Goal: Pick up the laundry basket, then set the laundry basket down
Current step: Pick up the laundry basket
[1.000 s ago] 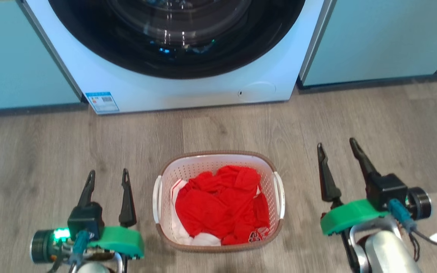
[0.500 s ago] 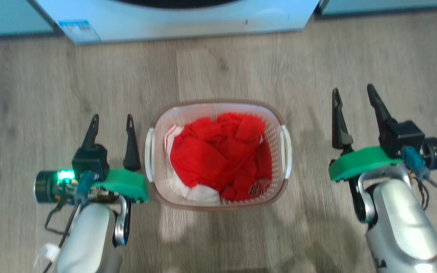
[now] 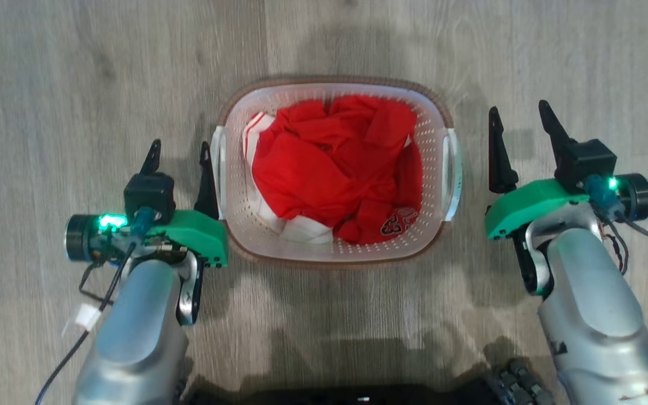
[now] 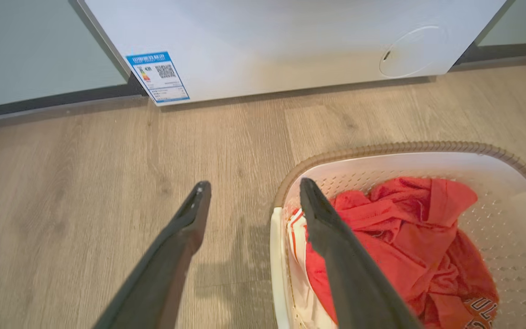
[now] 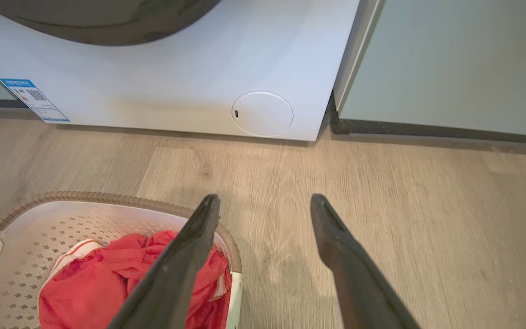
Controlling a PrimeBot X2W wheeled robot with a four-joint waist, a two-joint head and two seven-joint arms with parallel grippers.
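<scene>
Laundry basket [image 3: 428, 135] on floor [image 3: 76, 84], red clothes [image 3: 329, 163] inside. Left gripper [image 3: 180, 145], right gripper [image 3: 518, 108] flank it, jaws spread wide, empty.

White perforated laundry basket [image 3: 430, 169], brown rim [image 3: 335, 80]; red clothes [image 3: 324, 169]

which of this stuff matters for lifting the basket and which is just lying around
For the job:
- laundry basket
- left gripper, open, at its left handle
- right gripper, open, off its right side

Just there:
- red clothes inside the basket
- washer
- blue label
- cabinet
</scene>
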